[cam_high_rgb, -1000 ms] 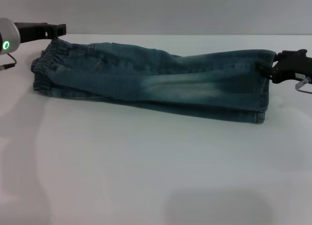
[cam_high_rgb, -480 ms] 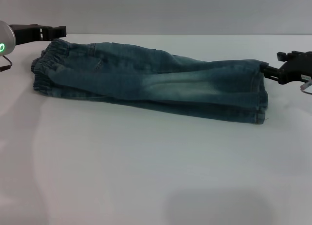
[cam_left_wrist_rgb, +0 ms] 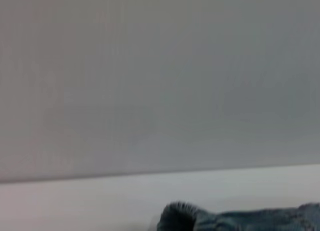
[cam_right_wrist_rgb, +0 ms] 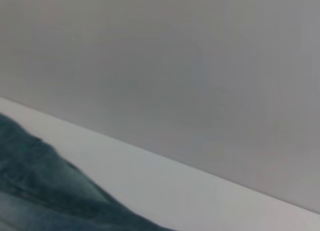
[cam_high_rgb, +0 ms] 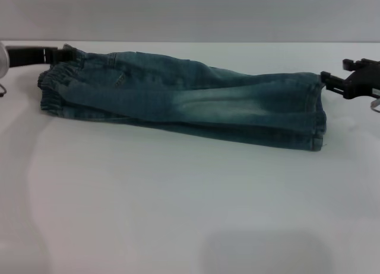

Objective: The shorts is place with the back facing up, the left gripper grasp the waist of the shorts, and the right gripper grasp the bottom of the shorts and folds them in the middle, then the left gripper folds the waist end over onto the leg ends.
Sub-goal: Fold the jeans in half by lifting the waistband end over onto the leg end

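Take the shorts (cam_high_rgb: 184, 99) as your reference: they lie folded lengthwise on the white table (cam_high_rgb: 178, 209). At their left end, the left gripper (cam_high_rgb: 59, 53) sits at the gathered waist of the shorts (cam_high_rgb: 56, 84); you cannot tell whether its jaws are clenched. At their right end, the right gripper (cam_high_rgb: 325, 78) touches the bottom of the shorts (cam_high_rgb: 317, 111); its jaws are partly open.

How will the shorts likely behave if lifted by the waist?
The shorts lie limp and creased on the table, so probably floppy, the legs drooping. The folded denim looks thick, so likely fairly heavy for its size. The ruffled waist should grip easily.
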`<state>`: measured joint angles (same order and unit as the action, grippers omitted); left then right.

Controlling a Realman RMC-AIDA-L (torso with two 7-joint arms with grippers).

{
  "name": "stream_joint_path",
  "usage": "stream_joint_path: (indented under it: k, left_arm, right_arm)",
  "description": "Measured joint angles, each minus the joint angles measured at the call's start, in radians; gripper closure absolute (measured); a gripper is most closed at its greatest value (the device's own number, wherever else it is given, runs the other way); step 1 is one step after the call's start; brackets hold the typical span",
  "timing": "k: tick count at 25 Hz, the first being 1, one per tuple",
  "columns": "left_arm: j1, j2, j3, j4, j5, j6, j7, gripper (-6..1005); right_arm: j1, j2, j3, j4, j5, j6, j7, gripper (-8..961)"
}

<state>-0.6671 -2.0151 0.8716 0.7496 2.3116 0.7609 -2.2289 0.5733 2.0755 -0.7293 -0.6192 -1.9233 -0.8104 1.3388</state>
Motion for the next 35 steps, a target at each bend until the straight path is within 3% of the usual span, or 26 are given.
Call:
stream_joint_path:
  k: [8,11,35]
  left_arm:
    - [0.017,-0.002,0.0,-0.017,0.001,-0.025,-0.004,166]
    - [0.029,-0.007,0.01,-0.069,0.002,-0.094,0.003,166]
    - [0.013,0.006,0.013,-0.157,0.004,-0.102,0.009,165]
  right_arm:
    - [-0.005,-0.001,-0.084,-0.016,0.053,-0.011,-0.002,380]
    - [-0.007,-0.001,-0.1,-0.026,0.055,-0.016,-0.002,379]
    - [-0.006,0.001,-0.105,-0.051,0.081,-0.054,0.001,381]
